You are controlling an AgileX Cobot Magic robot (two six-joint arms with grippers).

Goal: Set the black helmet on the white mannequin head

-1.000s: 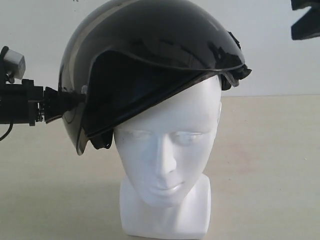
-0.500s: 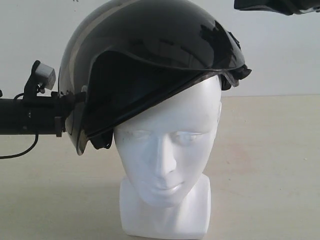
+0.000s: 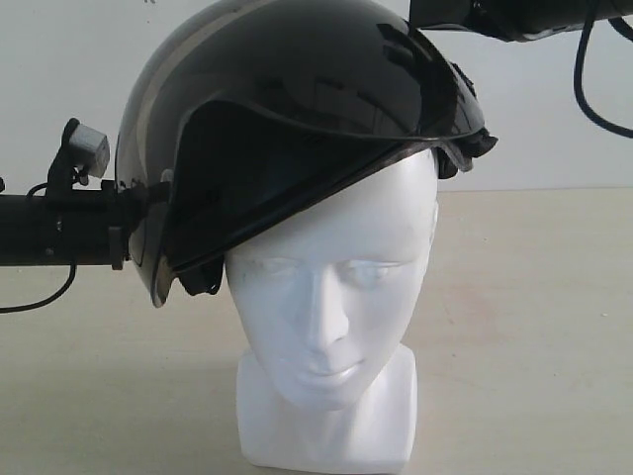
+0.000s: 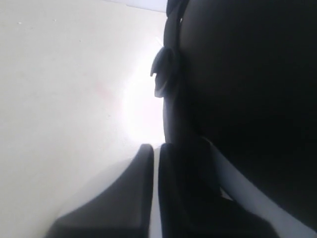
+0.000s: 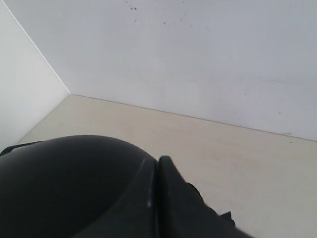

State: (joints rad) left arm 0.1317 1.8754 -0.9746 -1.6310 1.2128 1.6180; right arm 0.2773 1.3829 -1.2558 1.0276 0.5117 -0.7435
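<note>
1. Seating looks to be the step in hand, tbh: the black helmet (image 3: 297, 109) is already perched on the white mannequin head (image 3: 326, 287), but crooked. It's tipped low on the left arm's side, with the visor (image 3: 257, 188) hung down over that temple. On the right arm's side it rides high, and the forehead is left bare there.
2. The left gripper (image 4: 156, 153) is seen pressed up against the helmet's side. Its jaws are drawn nearly together, with only a sliver of light between them, and nothing is seen caught in that slit.
3. The right gripper (image 5: 158, 166) is held over the dome on its high side, jaws fully closed, nothing gripped. Whether the shell is actually touched can't be told.
4. Next move, as a guess: the high side needs to be pushed down and the shell rolled level so the crown gets seated properly. Steadying from the left is probably needed so the helmet isn't slid off.
5. Worth noting: the head appears to be simply stood on the table (image 3: 534, 327), so it could be tipped by a hard sideways shove.
</note>
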